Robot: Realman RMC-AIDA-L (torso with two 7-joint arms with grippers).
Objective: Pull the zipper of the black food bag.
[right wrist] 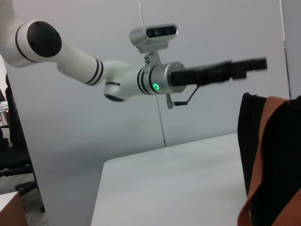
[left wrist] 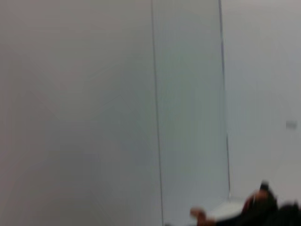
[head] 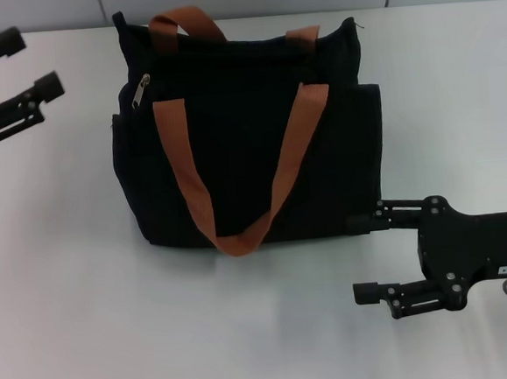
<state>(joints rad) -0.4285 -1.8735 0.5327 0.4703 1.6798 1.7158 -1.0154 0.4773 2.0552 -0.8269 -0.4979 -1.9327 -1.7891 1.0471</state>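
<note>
Zipper (head: 140, 90) closed on black food bag (head: 250, 146); left gripper (head: 18, 74), right gripper (head: 368, 255) jaws apart

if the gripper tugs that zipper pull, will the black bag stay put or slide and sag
The black food bag looks like soft fabric, so its top edge would probably give. It stands unheld on the smooth white table, so it may slide. The zipper is small and hangs loose, so it probably swings.
</note>
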